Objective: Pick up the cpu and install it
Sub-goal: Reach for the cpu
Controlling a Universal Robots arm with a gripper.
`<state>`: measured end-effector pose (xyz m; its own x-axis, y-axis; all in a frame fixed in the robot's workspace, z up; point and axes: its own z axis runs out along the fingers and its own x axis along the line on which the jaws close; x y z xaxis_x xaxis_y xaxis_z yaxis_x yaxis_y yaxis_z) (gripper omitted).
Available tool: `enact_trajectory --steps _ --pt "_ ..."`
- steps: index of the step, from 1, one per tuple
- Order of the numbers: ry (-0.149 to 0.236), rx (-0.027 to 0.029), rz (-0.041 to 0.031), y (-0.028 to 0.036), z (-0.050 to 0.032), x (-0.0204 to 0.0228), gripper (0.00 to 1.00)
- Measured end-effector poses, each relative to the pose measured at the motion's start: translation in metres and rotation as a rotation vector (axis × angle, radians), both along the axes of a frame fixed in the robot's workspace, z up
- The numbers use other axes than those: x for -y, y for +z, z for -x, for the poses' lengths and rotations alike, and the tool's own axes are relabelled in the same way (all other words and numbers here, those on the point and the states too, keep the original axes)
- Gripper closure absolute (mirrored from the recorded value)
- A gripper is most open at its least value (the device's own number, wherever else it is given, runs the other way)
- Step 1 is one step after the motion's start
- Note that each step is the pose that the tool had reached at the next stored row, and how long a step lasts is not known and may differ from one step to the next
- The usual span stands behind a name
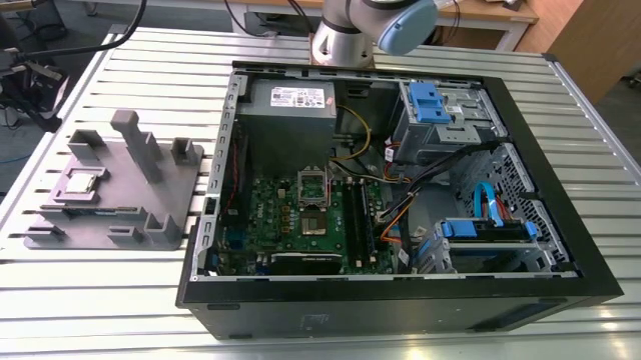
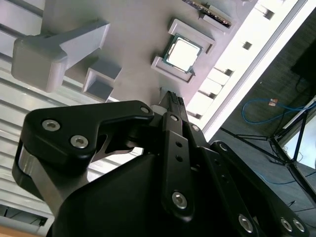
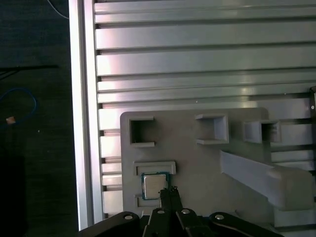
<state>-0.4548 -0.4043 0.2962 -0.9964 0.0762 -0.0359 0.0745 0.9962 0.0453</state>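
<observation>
I see the gripper point(image 3: 170, 190) hanging just beside the cpu point(image 3: 154, 185) on the grey fixture point(image 3: 197, 163), jaws together, empty.

One cpu point(image 3: 154, 185), one grey fixture point(image 1: 165, 206), one open computer case point(image 1: 401, 304).

Silver-grey arm point(image 1: 344, 41) with a pale blue joint cap point(image 1: 409, 26); gripper point(image 2: 173, 101) of black links, silver screws point(image 2: 79, 141)

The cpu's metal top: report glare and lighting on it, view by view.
Second wrist view: the small square silver-grey cpu reflects bright whitish glare; first wrist view: it looks duller, evenly lit; exterior view: pale, no strong hotspot.
</observation>
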Motion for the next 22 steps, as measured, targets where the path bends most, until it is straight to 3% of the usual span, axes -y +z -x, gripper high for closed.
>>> enact_trajectory --steps 11,22 --pt "0.0 -0.0001 0.0014 -0.0118 0.0022 0.0044 0.89" --pt "0.0 -0.0001 0.0078 -0.0224 0.0025 0.0096 0.89"
